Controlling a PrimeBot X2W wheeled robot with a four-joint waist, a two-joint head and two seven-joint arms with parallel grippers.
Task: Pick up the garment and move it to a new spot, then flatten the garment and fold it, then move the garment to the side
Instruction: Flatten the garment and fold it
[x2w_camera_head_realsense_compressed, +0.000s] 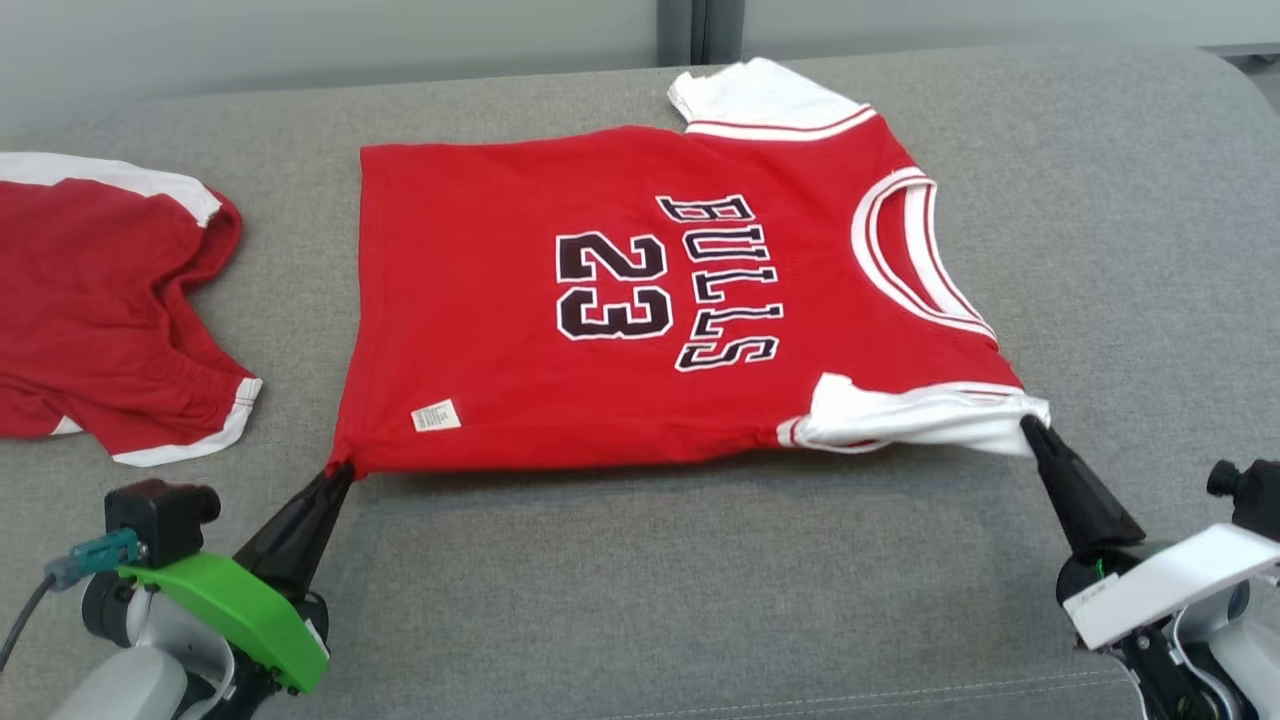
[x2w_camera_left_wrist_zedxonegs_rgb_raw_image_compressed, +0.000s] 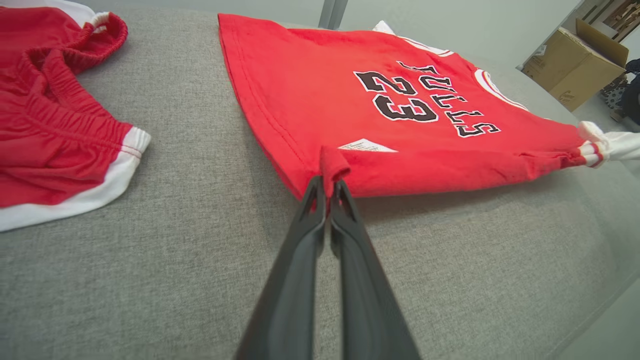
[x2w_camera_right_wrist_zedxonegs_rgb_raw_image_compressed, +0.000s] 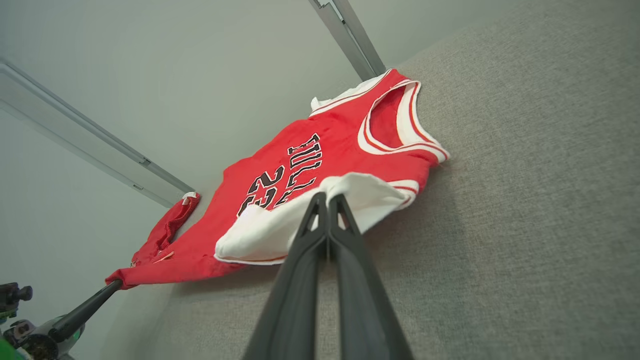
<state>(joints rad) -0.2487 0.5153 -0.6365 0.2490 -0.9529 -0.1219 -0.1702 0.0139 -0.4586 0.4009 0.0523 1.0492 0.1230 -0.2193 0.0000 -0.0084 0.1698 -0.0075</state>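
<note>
Grey woven cloth covers the bench (x2w_camera_head_realsense_compressed: 700, 600), and the red jersey (x2w_camera_head_realsense_compressed: 620, 300) lies spread across its middle, printed side up, hem toward the robot's left and white-trimmed collar toward its right, so that its long axis runs crosswise in front of the robot. The left pincer (x2w_camera_head_realsense_compressed: 340, 470) is clamped shut on the near hem corner, just beside a small white label (x2w_camera_head_realsense_compressed: 436, 415). The right pincer (x2w_camera_head_realsense_compressed: 1030, 425) is closed on the tip of the near white sleeve. The near edge runs taut and almost straight between the two pincers, and the whole garment lies beyond them, away from the robot. Each arm holds its own end, so neither is nearer. A fold would probably have to carry this edge forward over the print toward the far side. The shadow beneath the near edge suggests that it is slightly raised, though its contact with the bench cannot be judged. Nor is it clear how many layers each pincer holds. Red shorts (x2w_camera_head_realsense_compressed: 100, 310) lie well apart to the left, cut off by the frame.
</note>
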